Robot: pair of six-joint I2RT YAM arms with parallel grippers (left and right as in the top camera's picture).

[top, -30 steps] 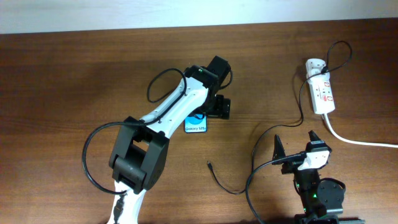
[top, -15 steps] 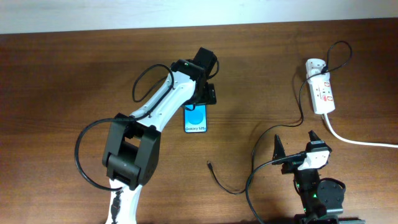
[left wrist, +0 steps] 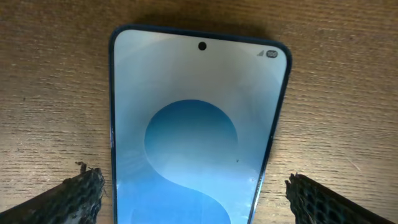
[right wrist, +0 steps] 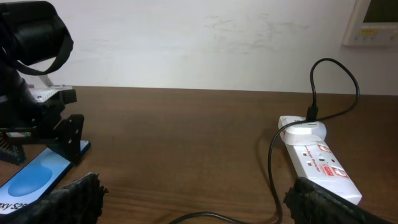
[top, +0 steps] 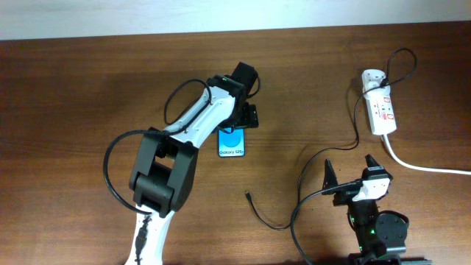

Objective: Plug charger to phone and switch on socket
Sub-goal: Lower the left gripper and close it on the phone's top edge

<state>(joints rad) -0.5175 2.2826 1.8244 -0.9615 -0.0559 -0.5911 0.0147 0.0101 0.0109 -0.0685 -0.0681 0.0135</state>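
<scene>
My left gripper hangs spread wide astride the phone at centre, my right gripper spread too and idle near right; a lopsided squeeze, I judge, could skid the phone away from the charger tip lying loose just nearer, socket far right.

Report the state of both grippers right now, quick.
Left gripper: open, one finger on either side of the phone, not gripping it.
Right gripper: open, holding nothing.
</scene>
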